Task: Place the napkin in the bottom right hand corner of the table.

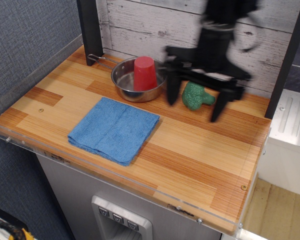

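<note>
Table (200, 165): napkin (115, 129) flat, end effector (196, 102) wide.

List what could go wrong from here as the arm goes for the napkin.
The open hand is blurred with motion and straddles the broccoli, so a finger could knock it. The bowl with the upside-down red cup stands just behind the napkin and might get bumped. The napkin is folded, so a pinch may catch only the top layer and unfold it.
</note>
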Robot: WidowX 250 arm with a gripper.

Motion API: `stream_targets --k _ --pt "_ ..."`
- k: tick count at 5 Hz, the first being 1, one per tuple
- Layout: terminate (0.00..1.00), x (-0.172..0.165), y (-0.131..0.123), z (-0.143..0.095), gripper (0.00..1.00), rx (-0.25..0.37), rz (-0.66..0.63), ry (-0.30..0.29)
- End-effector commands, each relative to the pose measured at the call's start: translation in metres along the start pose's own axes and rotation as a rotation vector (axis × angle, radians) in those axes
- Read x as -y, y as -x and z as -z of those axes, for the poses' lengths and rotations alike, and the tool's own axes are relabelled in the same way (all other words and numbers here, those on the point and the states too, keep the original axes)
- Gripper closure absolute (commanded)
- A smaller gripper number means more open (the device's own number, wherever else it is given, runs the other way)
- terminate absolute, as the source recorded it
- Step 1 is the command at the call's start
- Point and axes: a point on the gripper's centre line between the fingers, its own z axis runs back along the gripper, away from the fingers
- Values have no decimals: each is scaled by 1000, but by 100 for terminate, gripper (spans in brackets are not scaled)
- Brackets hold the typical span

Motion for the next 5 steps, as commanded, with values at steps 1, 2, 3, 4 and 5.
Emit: stream_targets --k 1,2,3,4,5 --pt "0 -67 23 -7 0 105 -111 -93" --pt "0 -93 24 4 100 79 -146 -98" --pt "0 -108 18 17 100 88 -156 -87" --pt "0 -118 12 32 100 106 -162 -115" --pt "0 -124 6 51 100 111 -148 -101"
